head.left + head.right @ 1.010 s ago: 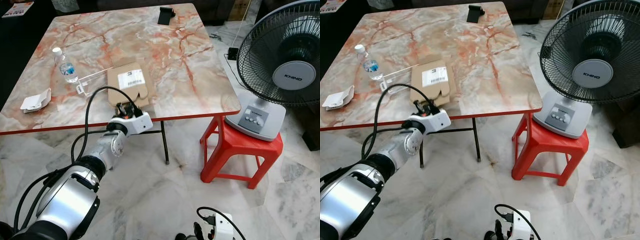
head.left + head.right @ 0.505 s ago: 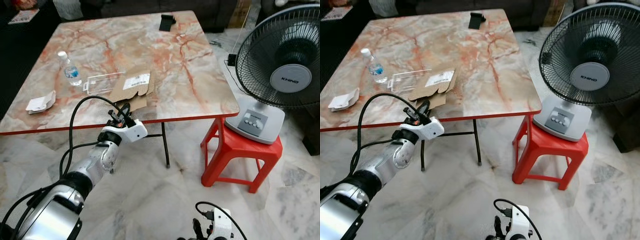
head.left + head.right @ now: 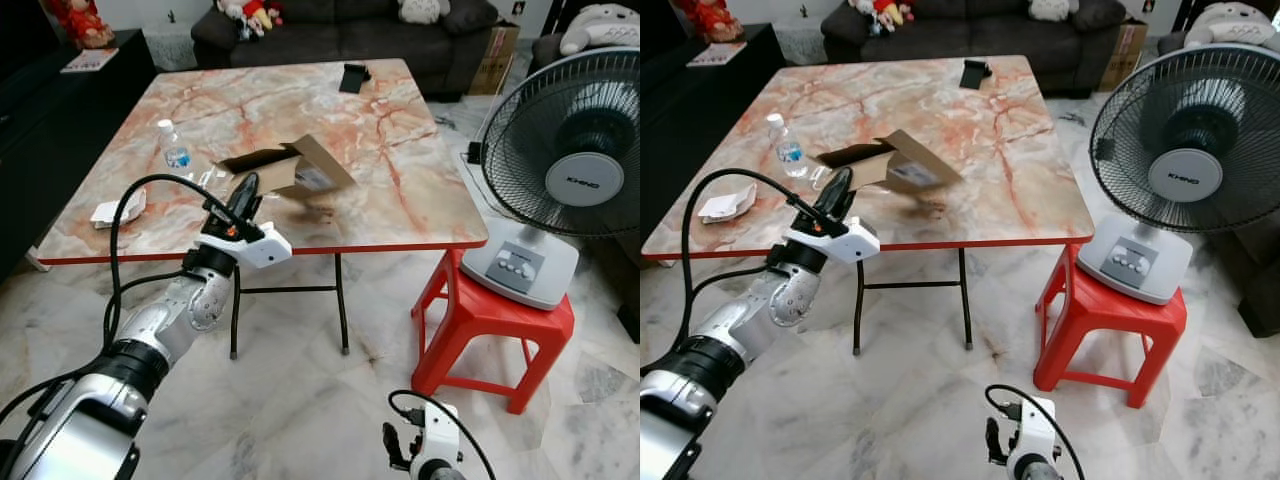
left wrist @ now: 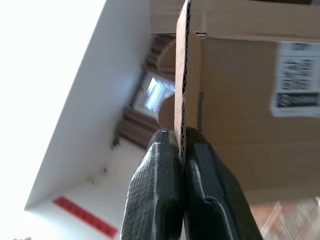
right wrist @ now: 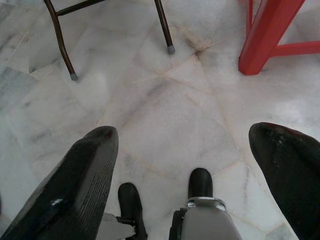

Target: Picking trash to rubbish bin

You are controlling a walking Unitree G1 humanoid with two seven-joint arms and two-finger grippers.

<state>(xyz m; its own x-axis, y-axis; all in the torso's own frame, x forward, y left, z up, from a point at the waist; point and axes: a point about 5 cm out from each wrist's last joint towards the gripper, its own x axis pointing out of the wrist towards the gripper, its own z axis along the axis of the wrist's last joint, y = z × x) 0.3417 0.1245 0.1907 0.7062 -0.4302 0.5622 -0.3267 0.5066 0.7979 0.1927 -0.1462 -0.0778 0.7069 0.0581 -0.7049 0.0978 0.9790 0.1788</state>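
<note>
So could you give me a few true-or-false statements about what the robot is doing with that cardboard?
1. The left gripper is clamped on the cardboard box. True.
2. The water bottle is lying on its side. False: it stands upright on the table.
3. The right gripper is open, above the floor. True.
4. The fan sits on a blue chair. False: it sits on a red stool.

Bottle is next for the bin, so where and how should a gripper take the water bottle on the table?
Grip the water bottle across its clear body below the cap, coming level from the table's near edge. It stands upright and narrow, apart from the cardboard box.
</note>
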